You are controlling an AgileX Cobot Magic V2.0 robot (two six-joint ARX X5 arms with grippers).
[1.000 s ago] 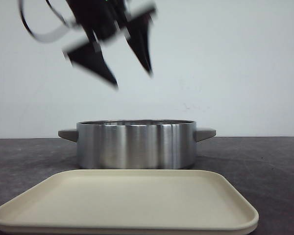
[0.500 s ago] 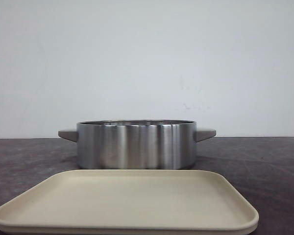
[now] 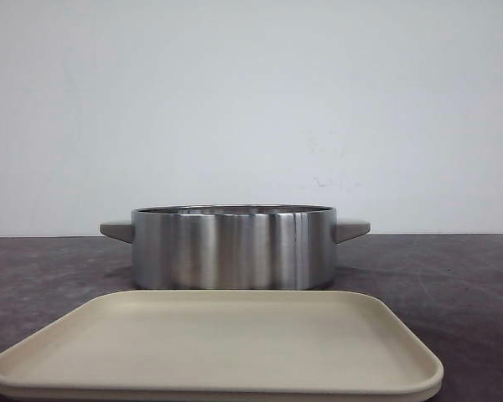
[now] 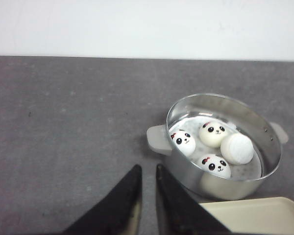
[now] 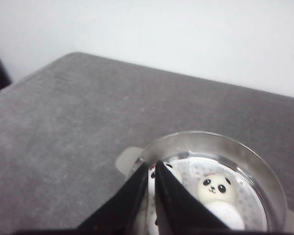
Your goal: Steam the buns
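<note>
1. Four panda buns sit inside the steel steamer pot, all on its perforated floor. Three show their faces; one is turned so only plain white shows.
2. Left jaws: nearly together, only a thin slit between the tips, nothing held. They hang above bare grey worktop, with the pot off to one side and beyond the tips; the pot's near grey handle is the closest part.
3. Right jaws: also almost closed and empty. They are above the pot's near rim, with a face-up bun just beyond the tips and another partly hidden behind them.
4. Front view: neither arm shows. There is only the pot side-on with two stub handles, and a beige tray in front of it with nothing on it. The buns are hidden by the wall from here.
5. Judgement: loading looks done, since all four are in the pot and none are on the tray. No lid shows in any view, so I can't tell what comes next.
6. Handling guess: the buns look light, glossy and smooth, so probably slippery. They may be squishy; stiffness can't be confirmed.
7. If one needs moving, open wide and pinch across the widest part of the dome, low down, with gentle force. A high pinch would likely squirt it out.
8. The buns lie close together, some touching, so the jaws have little room between them; the outer flanks are the easier way in.
9. The pot itself is rigid metal and likely heavier; the side handles are the hold points.
</note>
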